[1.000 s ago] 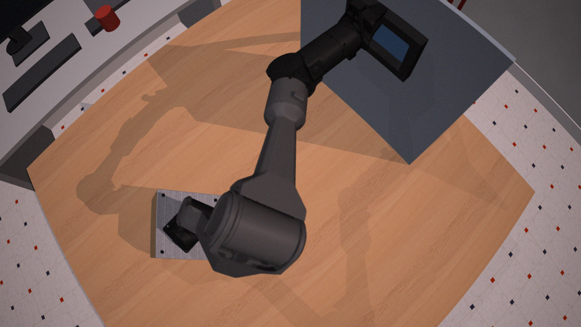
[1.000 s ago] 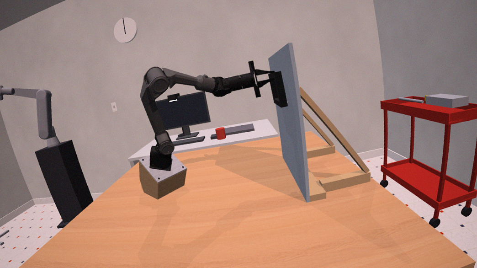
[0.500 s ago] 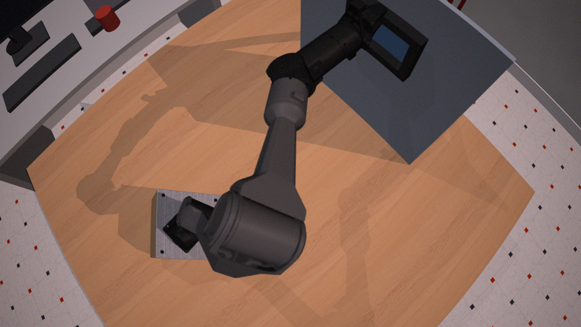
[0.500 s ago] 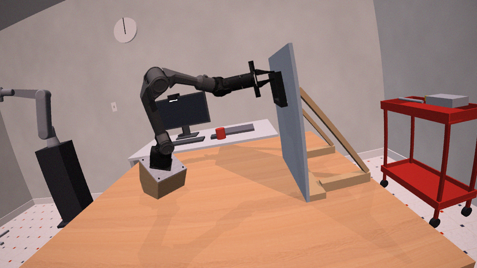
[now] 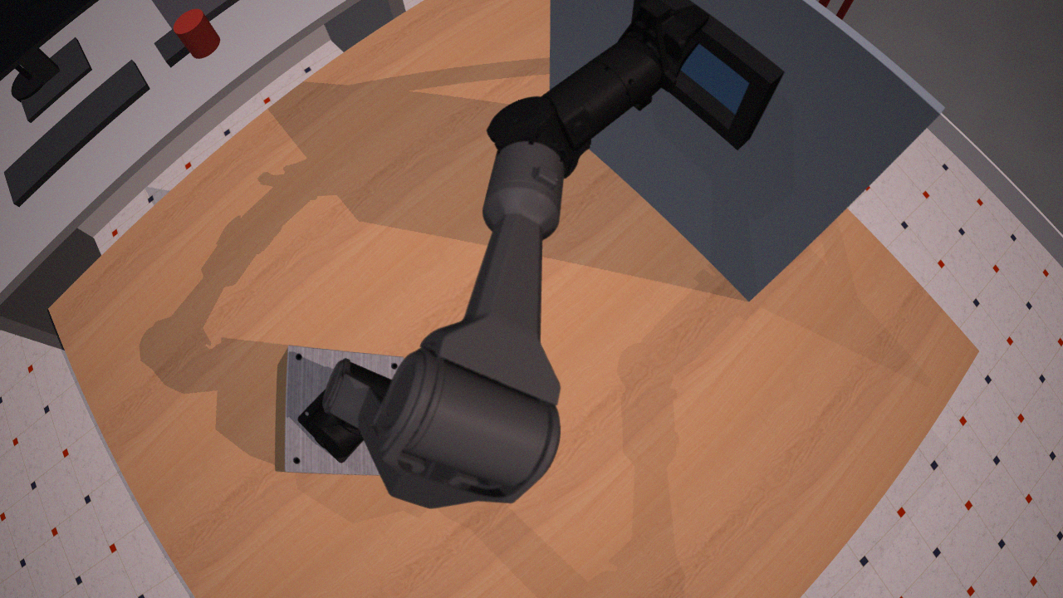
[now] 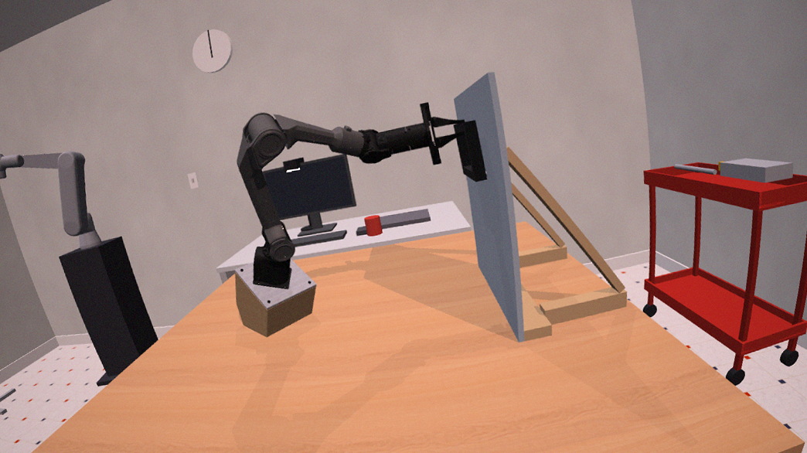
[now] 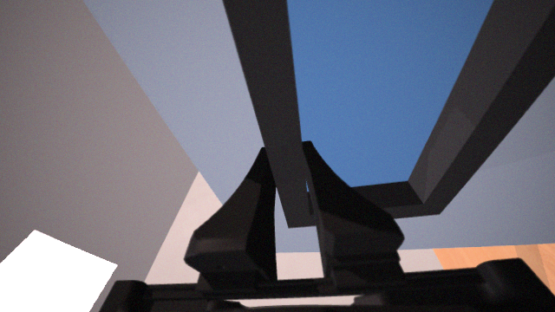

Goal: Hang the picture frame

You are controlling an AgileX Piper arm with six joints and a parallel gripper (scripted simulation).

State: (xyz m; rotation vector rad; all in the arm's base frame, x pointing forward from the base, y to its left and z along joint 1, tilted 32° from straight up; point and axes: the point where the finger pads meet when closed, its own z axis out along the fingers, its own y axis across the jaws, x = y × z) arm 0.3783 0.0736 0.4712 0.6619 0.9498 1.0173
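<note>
We find the arm stretched out from its base block [image 6: 278, 309] at the near left of the table [image 6: 373, 396] toward the upright grey panel [image 6: 492, 213] standing at the far right. The claw [image 7: 290, 173] is closed on one side bar of the picture frame [image 6: 471, 150], its two fingers pinching the dark bar from either side in the wrist view. The picture frame, dark with a blue centre [image 5: 715, 77], is held high on the panel's near face, close against it; from the exterior view we cannot tell whether it touches the panel or stands just off it.

The screw is not visible in any view; it is presumably hidden behind the frame or too small to make out. We therefore cannot confirm that the frame sits on the shank.

In our judgement the step in hand is the seating of the frame against the panel, with release not yet made. The next move calls for lowering the frame so that its hanger drops behind the screw head, checking that it sits level, then opening the claw and drawing straight back without dragging the bar sideways.
</note>
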